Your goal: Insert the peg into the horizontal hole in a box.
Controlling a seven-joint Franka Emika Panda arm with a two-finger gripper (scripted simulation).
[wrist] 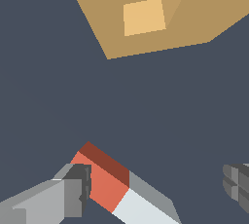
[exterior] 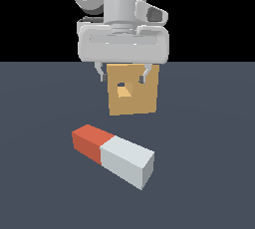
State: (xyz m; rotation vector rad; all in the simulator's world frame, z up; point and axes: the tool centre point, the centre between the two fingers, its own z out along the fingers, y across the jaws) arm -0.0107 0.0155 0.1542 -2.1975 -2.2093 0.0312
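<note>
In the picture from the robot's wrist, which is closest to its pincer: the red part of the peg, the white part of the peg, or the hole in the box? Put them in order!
1. The peg's red part, right beside one finger of the open pincer.
2. The peg's white part, about as near; too close to call.
3. The hole in the box, clearly farthest, across bare floor.

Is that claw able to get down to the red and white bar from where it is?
Probably yes. The gripper hangs open above the floor, and nothing lies between it and the peg; the box stands farther back.
</note>
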